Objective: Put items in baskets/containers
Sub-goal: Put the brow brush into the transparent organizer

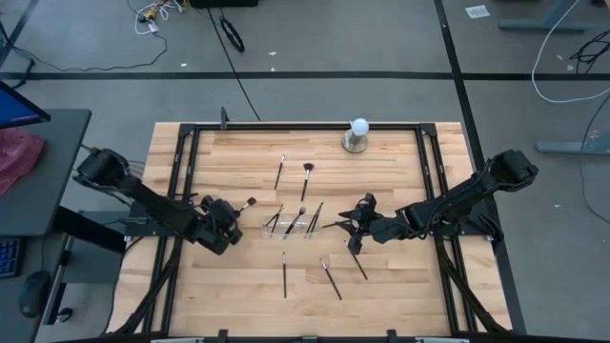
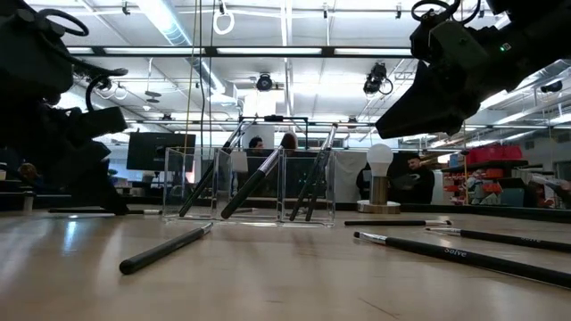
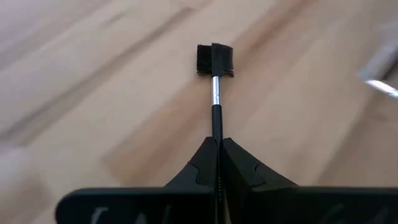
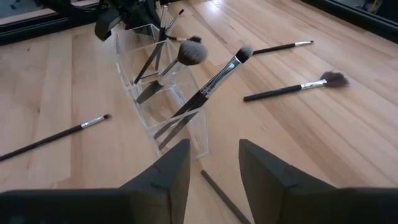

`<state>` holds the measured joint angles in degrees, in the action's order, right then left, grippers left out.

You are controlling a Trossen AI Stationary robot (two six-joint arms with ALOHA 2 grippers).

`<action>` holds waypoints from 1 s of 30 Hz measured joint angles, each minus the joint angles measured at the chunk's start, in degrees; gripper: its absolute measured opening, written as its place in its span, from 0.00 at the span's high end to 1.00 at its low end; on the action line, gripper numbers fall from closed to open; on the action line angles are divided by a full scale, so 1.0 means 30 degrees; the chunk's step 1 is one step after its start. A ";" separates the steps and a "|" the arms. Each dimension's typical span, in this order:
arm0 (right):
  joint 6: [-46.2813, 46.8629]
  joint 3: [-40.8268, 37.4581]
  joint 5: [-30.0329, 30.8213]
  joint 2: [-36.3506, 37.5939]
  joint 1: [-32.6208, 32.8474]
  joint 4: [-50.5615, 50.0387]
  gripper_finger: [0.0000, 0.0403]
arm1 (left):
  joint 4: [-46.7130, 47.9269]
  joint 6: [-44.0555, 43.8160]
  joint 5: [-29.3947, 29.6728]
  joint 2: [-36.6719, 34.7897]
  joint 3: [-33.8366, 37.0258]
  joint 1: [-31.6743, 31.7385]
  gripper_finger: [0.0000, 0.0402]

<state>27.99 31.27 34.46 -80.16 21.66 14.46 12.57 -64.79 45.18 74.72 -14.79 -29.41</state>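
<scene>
**Op:** Just left of the clear tray (image 1: 291, 226), my left gripper (image 1: 232, 221) is clamped fully shut on a comb-headed brush (image 3: 215, 74); the wrist view shows the handle pinched near its head end, just the head and a short bit of shaft sticking out ahead over bare tabletop (image 1: 400, 181); my right gripper (image 1: 360, 221) sits just off the tray's other end, jaws parted, nothing between them.

**Obs:** Risk with that hold?

**Op:** Grip is high on the handle, close to the head; I judge it could pivot or slip between the pads on the swing; even with a short overhang the head may strike the tray wall, and a light tray would likely slide or tip; several brushes (image 4: 186, 62) already lean in it, so a new one could snag on them or knock one out.

**Obs:** And the right arm?

**Op:** It is close to the tray; if both arms move in at once, I'd worry about a clash over it.

**Obs:** What can't you make out?

**Op:** Tray walls are nearly invisible from above; I can't place its rim exactly; the loose brush (image 4: 221, 196) under the right gripper is cut off by its fingers; the low view shows dividers in the tray, but I can't tell which compartment is free; the lamp-like white ball (image 1: 358, 127) at the far edge is not involved.
</scene>
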 joint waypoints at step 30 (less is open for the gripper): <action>-0.6279 0.0000 -0.2178 0.0000 -0.0044 0.9251 0.66 | 0.2063 1.2489 0.7223 -0.3443 -0.7266 0.1452 0.98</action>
<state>9.15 31.27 27.92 -80.16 21.53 42.21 18.76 -27.33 66.85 64.39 -36.58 -25.05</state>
